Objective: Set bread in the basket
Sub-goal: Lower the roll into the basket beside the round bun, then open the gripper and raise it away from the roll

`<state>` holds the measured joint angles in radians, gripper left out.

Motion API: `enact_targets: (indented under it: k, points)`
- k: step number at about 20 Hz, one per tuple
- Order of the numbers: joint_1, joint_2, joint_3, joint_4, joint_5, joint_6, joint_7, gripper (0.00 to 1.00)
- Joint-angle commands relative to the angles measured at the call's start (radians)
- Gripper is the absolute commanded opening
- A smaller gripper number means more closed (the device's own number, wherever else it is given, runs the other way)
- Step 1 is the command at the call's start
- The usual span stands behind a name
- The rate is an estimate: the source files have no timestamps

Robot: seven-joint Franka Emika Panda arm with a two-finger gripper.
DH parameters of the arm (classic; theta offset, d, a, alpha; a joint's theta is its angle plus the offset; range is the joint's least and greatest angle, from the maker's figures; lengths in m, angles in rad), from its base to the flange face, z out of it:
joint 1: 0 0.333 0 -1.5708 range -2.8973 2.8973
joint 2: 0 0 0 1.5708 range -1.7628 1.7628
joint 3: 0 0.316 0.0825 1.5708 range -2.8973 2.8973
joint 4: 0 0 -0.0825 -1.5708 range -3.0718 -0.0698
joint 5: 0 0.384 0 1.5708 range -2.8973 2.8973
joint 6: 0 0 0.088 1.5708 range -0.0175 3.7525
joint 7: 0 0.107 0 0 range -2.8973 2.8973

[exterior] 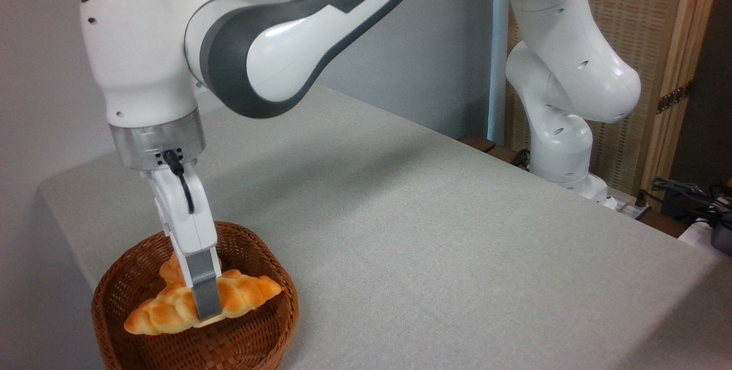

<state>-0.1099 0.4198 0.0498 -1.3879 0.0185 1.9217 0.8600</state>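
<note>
At the lower left of the frame the gripper (206,307) pinches the bread (171,310) at its middle above the basket (283,315), so it should sink a little, clear of the bun (170,270), before its fingers part.

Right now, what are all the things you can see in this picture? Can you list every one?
Bread: one, long braided golden-orange loaf, held over the inside of the basket.
Bun: one, small, orange, in the basket behind the loaf, mostly hidden.
Basket: one, reddish-brown woven wicker, near left corner of the table.
Table: one, covered in light grey cloth.
Screen: one, woven tan with wooden frame, behind the robot at right.
Cables: a few, black, far right edge.
Robot arm: one, white and grey.
Gripper: one, white with grey fingers, clamped on the loaf's middle.
</note>
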Motion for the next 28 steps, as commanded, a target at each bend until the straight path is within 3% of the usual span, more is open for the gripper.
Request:
enact_targets:
  k: [1, 3, 6, 21, 28]
  points:
    - [0.002, 0.036, -0.013, 0.026, -0.005, 0.049, -0.099, 0.82]
    - [0.004, 0.056, -0.031, 0.024, 0.012, 0.082, -0.127, 1.00]
    - [0.004, 0.073, -0.054, 0.020, 0.043, 0.082, -0.124, 1.00]
    - [0.015, 0.062, -0.044, 0.023, 0.043, 0.068, -0.124, 1.00]
    - [0.016, 0.047, -0.042, 0.026, 0.032, 0.011, -0.128, 1.00]
